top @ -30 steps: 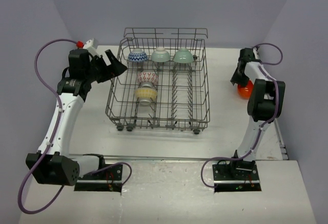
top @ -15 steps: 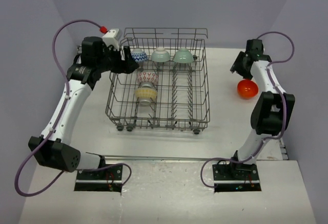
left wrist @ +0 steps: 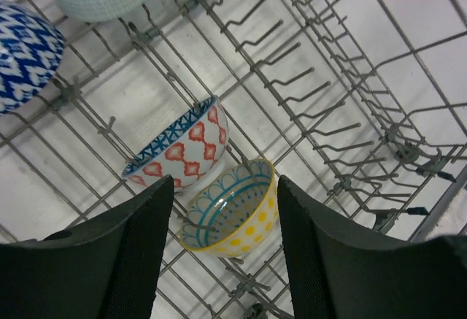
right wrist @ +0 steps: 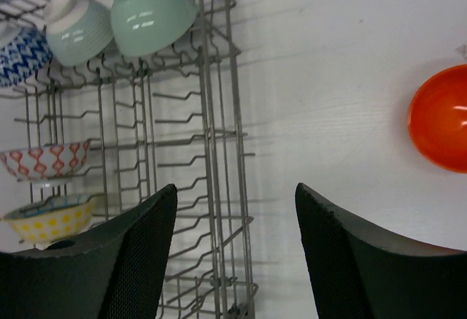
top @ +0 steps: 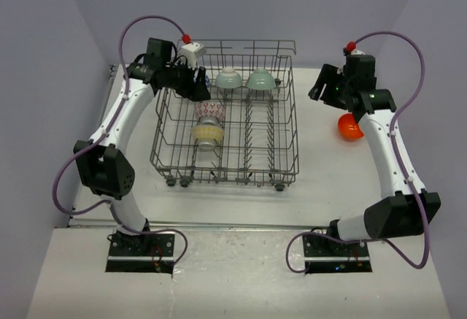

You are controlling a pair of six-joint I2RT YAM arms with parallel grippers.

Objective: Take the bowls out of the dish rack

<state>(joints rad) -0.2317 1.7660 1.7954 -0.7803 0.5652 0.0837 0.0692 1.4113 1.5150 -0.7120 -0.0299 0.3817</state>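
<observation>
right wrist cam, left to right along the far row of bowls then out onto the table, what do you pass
blue-and-white bowl → ribbed mint bowl → smooth mint bowl → side wall of the dish rack → orange-red bowl

Dish rack [top: 226, 140] grey metal wire; orange bowl [top: 350, 126] glossy; table [top: 321, 180] matt white.

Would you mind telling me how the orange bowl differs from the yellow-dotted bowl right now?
The orange bowl sits on the table, right of the dish rack; the yellow-dotted bowl is inside the rack. The orange bowl is plain and glossy; the yellow-dotted bowl carries blue arcs and yellow dots. Both are small and round.
</observation>
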